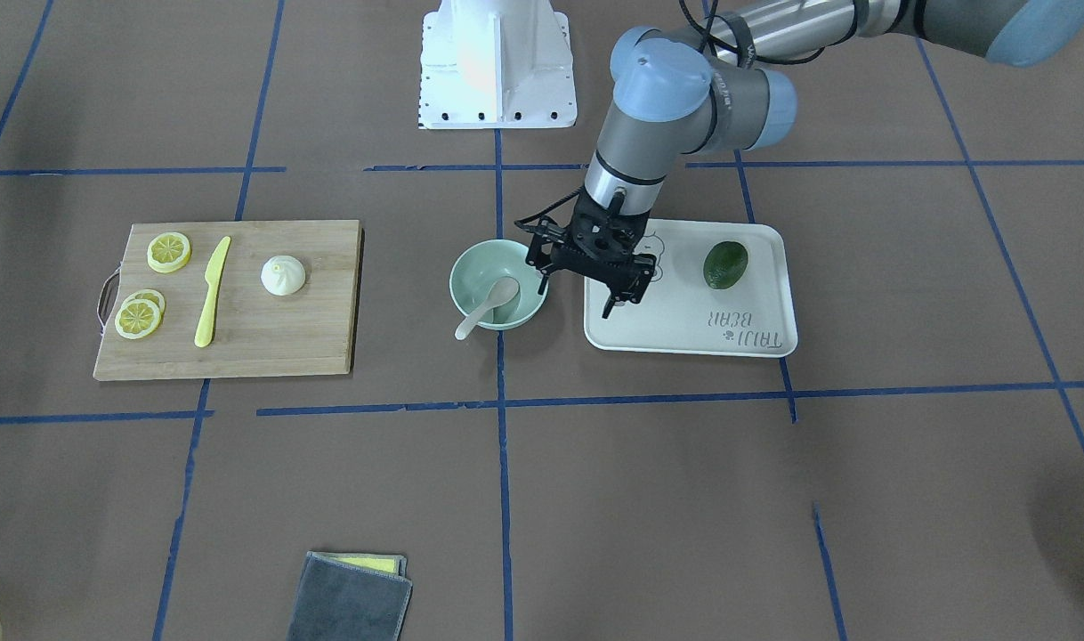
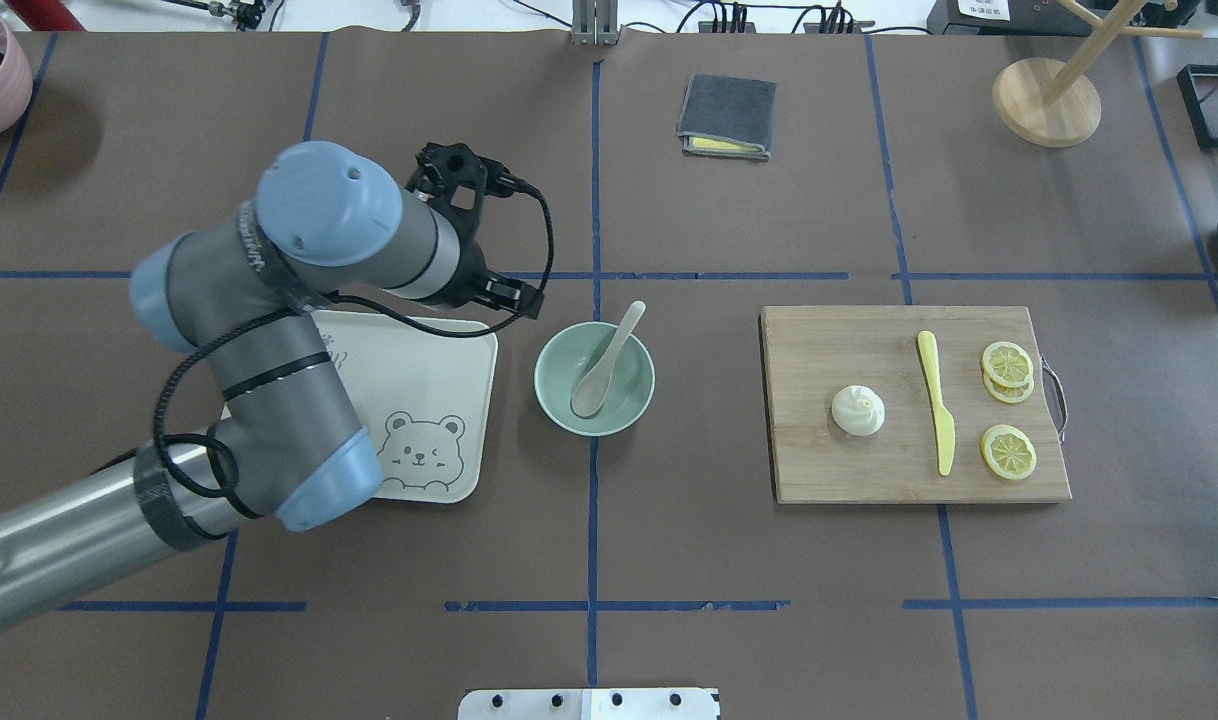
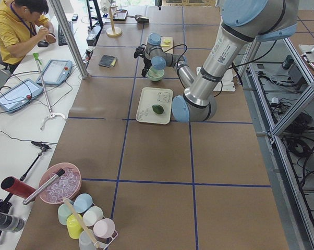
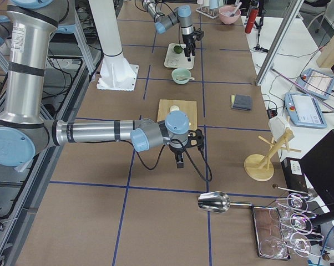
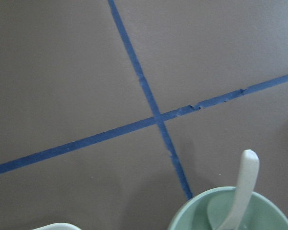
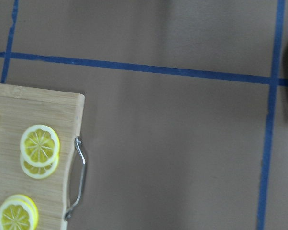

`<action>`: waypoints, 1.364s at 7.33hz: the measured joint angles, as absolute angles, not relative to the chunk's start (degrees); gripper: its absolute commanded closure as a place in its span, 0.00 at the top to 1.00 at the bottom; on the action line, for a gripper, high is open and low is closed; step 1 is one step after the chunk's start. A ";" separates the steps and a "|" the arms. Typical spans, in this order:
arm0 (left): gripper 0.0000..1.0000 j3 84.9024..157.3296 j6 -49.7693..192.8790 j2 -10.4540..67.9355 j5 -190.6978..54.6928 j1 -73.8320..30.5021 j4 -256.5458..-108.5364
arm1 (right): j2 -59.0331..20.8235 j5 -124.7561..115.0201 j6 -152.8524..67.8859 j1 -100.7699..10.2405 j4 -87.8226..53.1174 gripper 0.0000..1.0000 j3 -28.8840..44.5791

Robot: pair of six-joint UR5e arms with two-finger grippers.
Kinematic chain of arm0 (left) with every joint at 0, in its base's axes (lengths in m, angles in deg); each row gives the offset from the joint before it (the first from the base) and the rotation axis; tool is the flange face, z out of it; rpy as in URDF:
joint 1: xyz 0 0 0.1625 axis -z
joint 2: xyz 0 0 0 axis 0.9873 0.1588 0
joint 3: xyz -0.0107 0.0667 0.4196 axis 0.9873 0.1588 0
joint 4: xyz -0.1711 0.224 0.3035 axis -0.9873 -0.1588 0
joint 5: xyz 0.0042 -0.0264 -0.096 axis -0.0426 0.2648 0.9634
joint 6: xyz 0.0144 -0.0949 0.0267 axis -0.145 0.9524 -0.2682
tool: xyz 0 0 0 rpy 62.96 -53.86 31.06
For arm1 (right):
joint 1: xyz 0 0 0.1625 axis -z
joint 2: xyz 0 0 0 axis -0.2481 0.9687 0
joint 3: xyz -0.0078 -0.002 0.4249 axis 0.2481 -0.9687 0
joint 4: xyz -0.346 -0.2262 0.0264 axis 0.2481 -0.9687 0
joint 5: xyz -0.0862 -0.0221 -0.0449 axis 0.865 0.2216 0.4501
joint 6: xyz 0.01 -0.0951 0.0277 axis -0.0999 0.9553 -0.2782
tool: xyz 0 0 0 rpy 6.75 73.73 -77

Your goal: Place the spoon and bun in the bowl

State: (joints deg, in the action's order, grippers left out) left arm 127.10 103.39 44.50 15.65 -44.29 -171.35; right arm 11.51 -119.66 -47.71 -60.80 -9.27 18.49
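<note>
The off-white spoon [image 1: 489,305] lies in the mint-green bowl [image 1: 466,267], scoop inside and handle resting over the rim; the overhead view [image 2: 604,365] and the left wrist view [image 5: 242,191] show this too. The white pleated bun [image 1: 283,275] sits on the wooden cutting board [image 1: 266,338], apart from the bowl. My left gripper [image 1: 625,298] hangs open and empty over the bear-print tray [image 1: 684,329], just beside the bowl. My right gripper [image 4: 180,162] shows only in the exterior right view, beyond the board's handle end; it is open.
A yellow plastic knife [image 1: 211,294] and lemon slices [image 1: 168,252] lie on the board beside the bun. A dark green avocado [image 1: 725,264] sits on the tray. A folded grey cloth [image 1: 351,596] lies near the operators' edge. A wooden stand [image 2: 1047,100] is at the far right.
</note>
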 measured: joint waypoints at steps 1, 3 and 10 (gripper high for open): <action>0.90 130.47 99.63 41.64 16.08 -42.02 -169.93 | 10.09 -117.32 -60.33 -55.05 -2.66 1.00 18.58; 0.90 135.24 91.15 34.43 20.15 -36.35 -169.09 | 5.04 -113.77 -80.10 -45.03 3.38 1.00 19.55; 0.98 135.70 75.00 24.44 34.18 -24.24 -169.73 | -10.92 -90.04 -98.51 -21.47 -23.56 0.91 25.35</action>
State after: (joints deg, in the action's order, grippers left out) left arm 135.70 75.00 24.44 34.18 -24.24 -169.73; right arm -10.92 -90.04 -98.51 -21.47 -23.56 25.35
